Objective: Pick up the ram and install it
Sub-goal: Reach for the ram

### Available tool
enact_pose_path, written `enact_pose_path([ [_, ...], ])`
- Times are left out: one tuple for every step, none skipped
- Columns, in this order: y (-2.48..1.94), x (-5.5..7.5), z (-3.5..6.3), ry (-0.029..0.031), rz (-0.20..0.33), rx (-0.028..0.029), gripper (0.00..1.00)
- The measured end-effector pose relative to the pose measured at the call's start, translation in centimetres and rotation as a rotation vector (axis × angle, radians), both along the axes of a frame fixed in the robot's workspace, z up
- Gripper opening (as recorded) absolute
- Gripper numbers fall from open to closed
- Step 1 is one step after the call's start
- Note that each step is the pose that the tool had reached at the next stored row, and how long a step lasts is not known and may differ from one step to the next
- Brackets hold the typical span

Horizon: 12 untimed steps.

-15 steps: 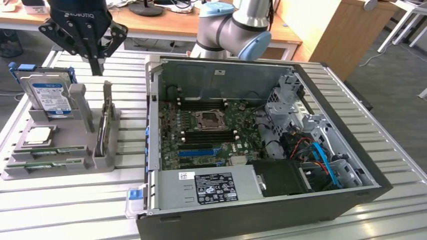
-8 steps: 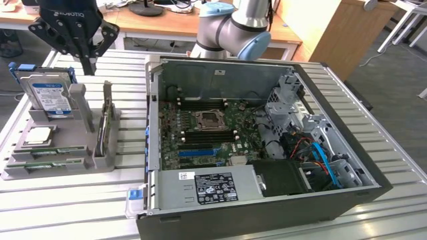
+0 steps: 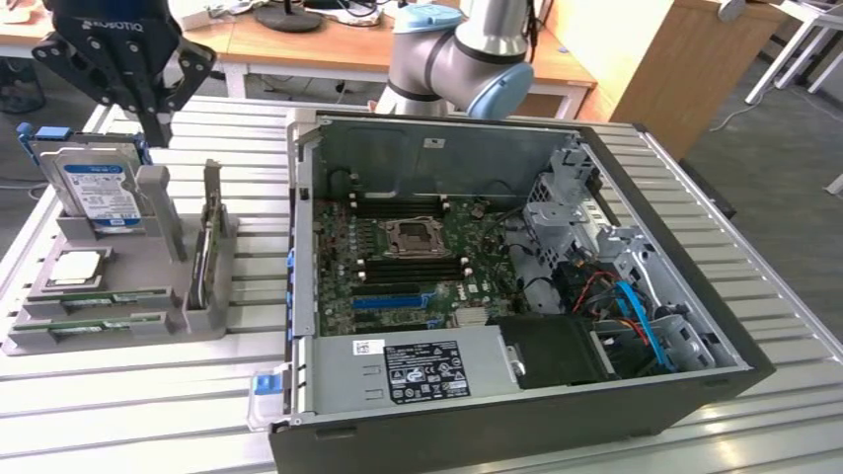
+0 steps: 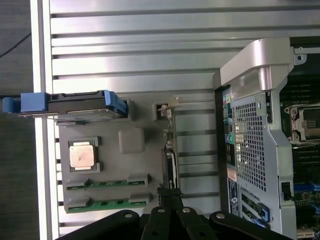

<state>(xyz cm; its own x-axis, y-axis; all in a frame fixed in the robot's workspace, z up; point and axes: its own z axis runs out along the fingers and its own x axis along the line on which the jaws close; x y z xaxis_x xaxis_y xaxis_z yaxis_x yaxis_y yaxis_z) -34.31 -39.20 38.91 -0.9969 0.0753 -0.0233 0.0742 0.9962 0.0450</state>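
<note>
Shut completely at the gripper (image 3: pixel 152 128), with nothing held and nothing touched, hanging in the air over the gray holder (image 3: pixel 197 321). From the exterior view, takes in the whole open computer case (image 3: pixel 527 425) on the exterior view's right, motherboard (image 3: pixel 461 267) bare. From the wrist view, looks down past the closed tips onto two green ram sticks (image 4: pixel 107 183) standing on edge in the holder's slots, beside a silver chip (image 4: pixel 81 156) and a blue-edged hard drive (image 4: pixel 75 105), with a thin board (image 4: pixel 170 165) on edge close by.

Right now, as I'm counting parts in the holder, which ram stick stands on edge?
Both of them. The stick beside the CPU and the outermost stick stand on edge.
</note>
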Motion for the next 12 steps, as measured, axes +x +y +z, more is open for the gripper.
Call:
enact_pose_path([
  [0.02, -0.2, -0.01, 0.0, 0.0, 0.0, 0.11],
  [0.03, -0.4, -0.02, 0.0, 0.0, 0.0001, 0.11],
  [0.05, -0.6, -0.02, 0.0, 0.0, 0.0, 0.11],
  [0.07, -0.8, -0.03, 0.0, 0.0, 0.0, 0.11],
  [0.09, -1.0, -0.04, 0.0, 0.0, 0.0001, 0.11],
  [0.11, -1.1, -0.04, 0.0, 0.0, 0.0001, 0.11],
  [0.13, -1.3, -0.05, 0.0, 0.0, 0.0, 0.11],
  [0.14, -1.5, -0.06, 0.0, 0.0, 0.0, 0.11],
  [0.16, -1.7, -0.07, 0.0, 0.0, 0.0, 0.11],
  [0.17, -1.9, -0.07, 0.0001, 0.0, 0.0, 0.11],
  [0.18, -2.1, -0.08, 0.0002, 0.0, 0.0, 0.11],
  [0.19, -2.3, -0.09, 0.0001, 0.0, 0.0, 0.11],
])
